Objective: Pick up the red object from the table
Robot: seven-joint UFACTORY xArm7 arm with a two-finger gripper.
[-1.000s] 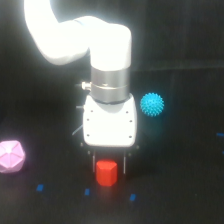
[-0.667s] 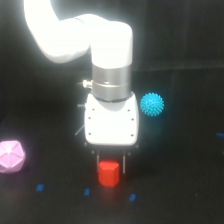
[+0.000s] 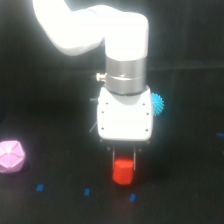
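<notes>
We read no writing anywhere. Our gripper (image 3: 123, 159) has its fingers closed against the red object (image 3: 122, 171), just above the black table (image 3: 190, 200). Bare room surrounds it; the pink polyhedron (image 3: 11, 156) lies well apart.

There's a pale pink polyhedron (image 3: 11, 156) sitting way over at the exterior view's left edge. A spiky cyan ball (image 3: 157, 103) peeks out further back toward the right, mostly hidden, well apart from the pink one.

Lab: robot arm (image 3: 90, 30) (white), black table (image 3: 45, 90).
</notes>
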